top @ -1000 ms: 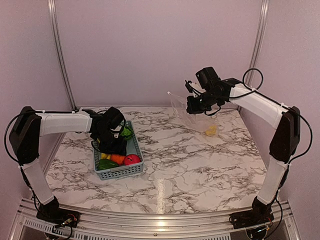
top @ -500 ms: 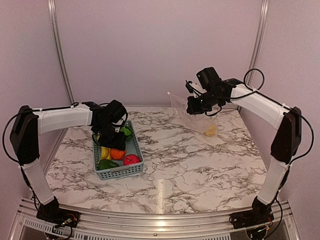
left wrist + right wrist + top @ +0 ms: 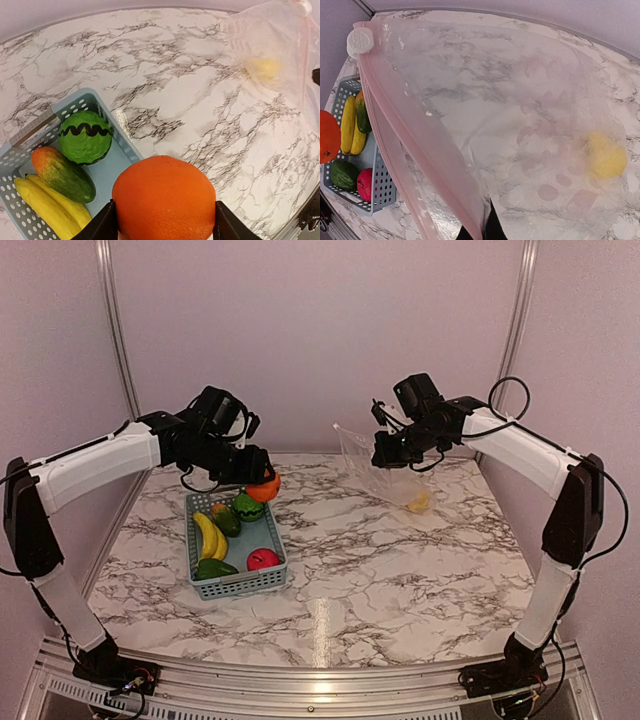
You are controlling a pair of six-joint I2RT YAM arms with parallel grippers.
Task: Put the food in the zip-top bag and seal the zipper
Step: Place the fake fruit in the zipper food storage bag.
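1. The left gripper (image 3: 164, 227) has its jaws clamped on the two sides of the orange piece (image 3: 164, 195). It holds the piece in the air above the far right corner of the basket (image 3: 232, 585), judged ready to carry across to the bag.
2. The right gripper (image 3: 385, 452) has its jaws shut, pinching the mouth edge of the zip-top bag (image 3: 520, 125). It holds the bag up well to the right of the basket, on the far side. The mouth faces the basket, probably so food can go in.
3. The zipper (image 3: 415, 135) is not sealed. Its slider tab (image 3: 360, 41) sits at the strip's top end.
4. One yellow piece (image 3: 606, 156) is already in the bag, at the bottom end resting on the table (image 3: 400, 570).
5. In the basket: bananas (image 3: 208, 535), round green piece (image 3: 249, 508), red piece (image 3: 263, 559) and other green pieces.
6. No brand, label or writing can be read anywhere.
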